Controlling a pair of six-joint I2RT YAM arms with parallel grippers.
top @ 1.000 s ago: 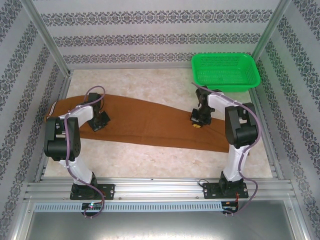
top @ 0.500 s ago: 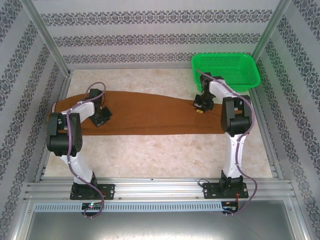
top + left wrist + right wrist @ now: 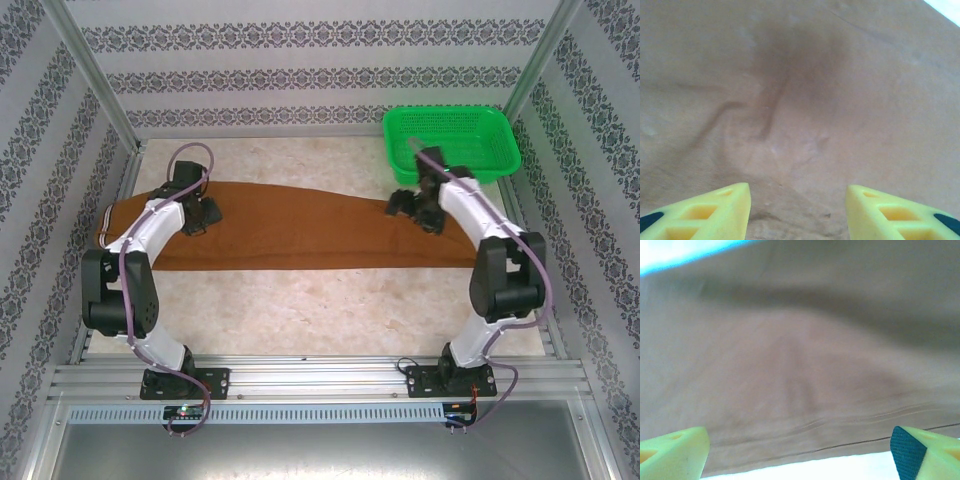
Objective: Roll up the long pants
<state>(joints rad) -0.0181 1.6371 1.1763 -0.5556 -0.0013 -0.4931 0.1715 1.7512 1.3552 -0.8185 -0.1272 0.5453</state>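
The long pants (image 3: 300, 225) lie flat across the table as a long rust-brown band, folded lengthwise, running from the left edge to below the basket. My left gripper (image 3: 200, 215) hovers over the left end, open, its yellow fingers (image 3: 705, 212) apart above the wrinkled fabric (image 3: 800, 100) with nothing between them. My right gripper (image 3: 415, 205) is over the right part of the pants, open wide. In the right wrist view its fingers (image 3: 675, 450) straddle smooth cloth (image 3: 800, 365) near a hemmed edge.
A green basket (image 3: 452, 140) stands at the back right, just behind the right gripper. Bare marbled tabletop (image 3: 320, 310) stretches in front of the pants. Patterned walls and metal posts close in the sides and back.
Both grippers were shut on the pants and dragged the whole band toward the back. Both have now opened and let go of the fabric.
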